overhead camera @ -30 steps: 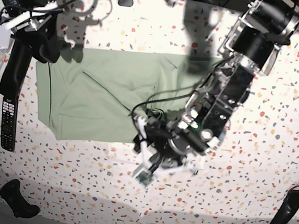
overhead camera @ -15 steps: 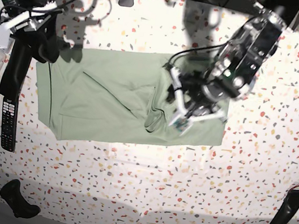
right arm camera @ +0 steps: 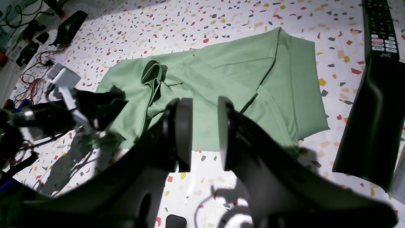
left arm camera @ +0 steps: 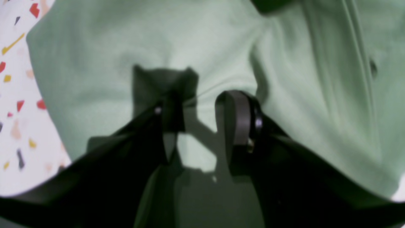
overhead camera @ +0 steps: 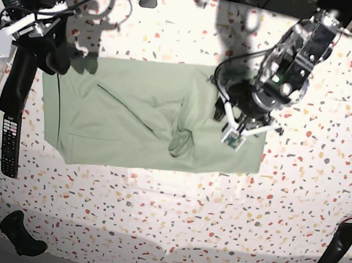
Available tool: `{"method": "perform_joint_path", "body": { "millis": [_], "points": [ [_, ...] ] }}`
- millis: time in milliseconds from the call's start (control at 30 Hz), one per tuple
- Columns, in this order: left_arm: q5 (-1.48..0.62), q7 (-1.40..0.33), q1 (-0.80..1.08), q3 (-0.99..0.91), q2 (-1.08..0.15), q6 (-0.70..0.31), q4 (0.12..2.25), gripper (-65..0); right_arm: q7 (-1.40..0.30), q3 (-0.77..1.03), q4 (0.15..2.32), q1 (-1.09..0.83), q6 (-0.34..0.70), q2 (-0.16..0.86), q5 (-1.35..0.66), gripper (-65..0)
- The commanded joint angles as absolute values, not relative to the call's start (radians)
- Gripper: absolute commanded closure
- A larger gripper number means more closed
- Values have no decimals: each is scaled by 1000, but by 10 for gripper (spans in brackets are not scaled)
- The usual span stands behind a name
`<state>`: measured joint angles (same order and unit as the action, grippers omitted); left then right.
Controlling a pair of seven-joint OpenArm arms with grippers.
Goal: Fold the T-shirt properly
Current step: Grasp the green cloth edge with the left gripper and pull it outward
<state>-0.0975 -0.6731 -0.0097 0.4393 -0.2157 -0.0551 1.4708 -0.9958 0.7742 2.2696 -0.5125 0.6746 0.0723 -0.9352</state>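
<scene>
The shirt (overhead camera: pixel 131 114) lies mid-counter (overhead camera: pixel 167 224), a bunched fold (overhead camera: pixel 179 142) near its middle. The left hand (left arm camera: pixel 202 117) hangs spread over its cloth, pinching nothing. The right hand (right arm camera: pixel 204 126), parted and empty, hovers near a remote (right arm camera: pixel 378 28).

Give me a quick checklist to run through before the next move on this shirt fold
1. Left gripper empty: ok, jaws apart over the T-shirt, no cloth between them.
2. Right gripper empty: ok, jaws apart, above bare table beside the shirt's edge.
3. Shirt lying flat: not ok, a raised bunch of cloth stands near its middle.
4. Shirt edges tidy: not ok, folds run diagonally across it.
5. Remote control off the shirt: ok, it lies beside it.
</scene>
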Motion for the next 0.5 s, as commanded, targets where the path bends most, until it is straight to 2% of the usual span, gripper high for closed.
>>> {"method": "perform_joint_path", "body": {
  "millis": [0,233,467],
  "points": [
    [-79,-742,-24,438,-223,-44,1423,-219,-969,778,2283,-512,684,80,-954,-125],
    [-78,-748,-41,363,-243,-45,1367,-219,-968,778,2283,-512,684,80,-954,-125],
    [-80,-749,-40,253,-344,-59,1367,-219,-957,778,2283,-507,684,80,-953,-125]
  ]
}}
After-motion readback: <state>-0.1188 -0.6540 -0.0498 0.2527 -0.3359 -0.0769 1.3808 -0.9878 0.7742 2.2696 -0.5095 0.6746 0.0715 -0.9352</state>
